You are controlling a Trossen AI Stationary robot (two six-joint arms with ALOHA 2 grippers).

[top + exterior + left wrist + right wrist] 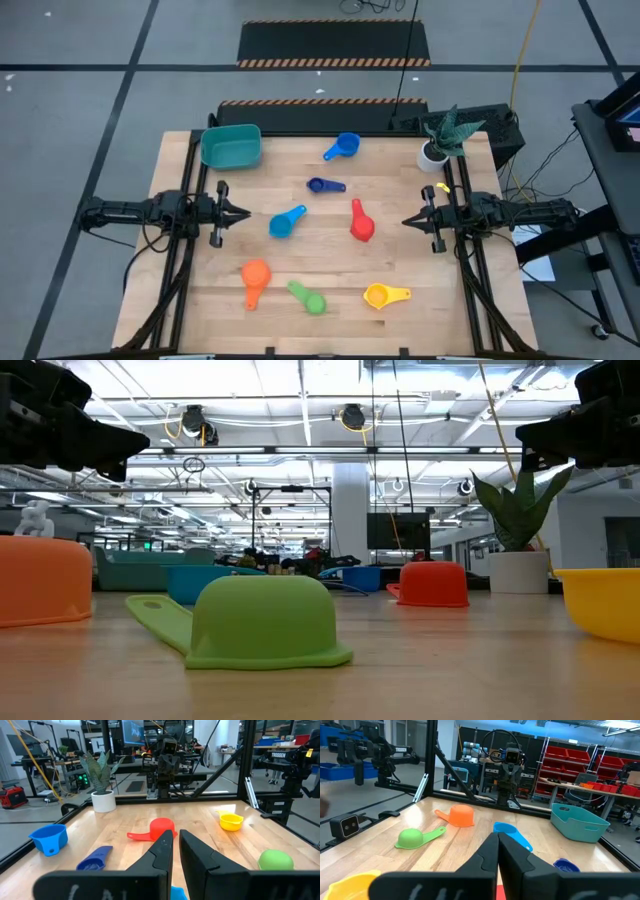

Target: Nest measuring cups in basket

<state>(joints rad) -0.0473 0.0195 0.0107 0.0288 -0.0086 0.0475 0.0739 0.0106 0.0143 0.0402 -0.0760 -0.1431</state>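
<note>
Seven measuring cups lie scattered over the table [200, 310]: blue cup [342, 148], dark blue cup [325, 185], light blue cup [286, 222], red cup [360, 221], orange cup [255, 280], green cup [308, 297], yellow cup [385, 295]. Holding nothing, the basket [232, 146] sits at the far left corner. At the left edge the left gripper [244, 212] and at the right edge the right gripper [407, 221] hover with fingers nearly closed, gripping nothing.

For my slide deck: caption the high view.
Seven measuring cups scattered on the table, teal basket empty, left gripper and right gripper waiting at opposite edges.
</note>
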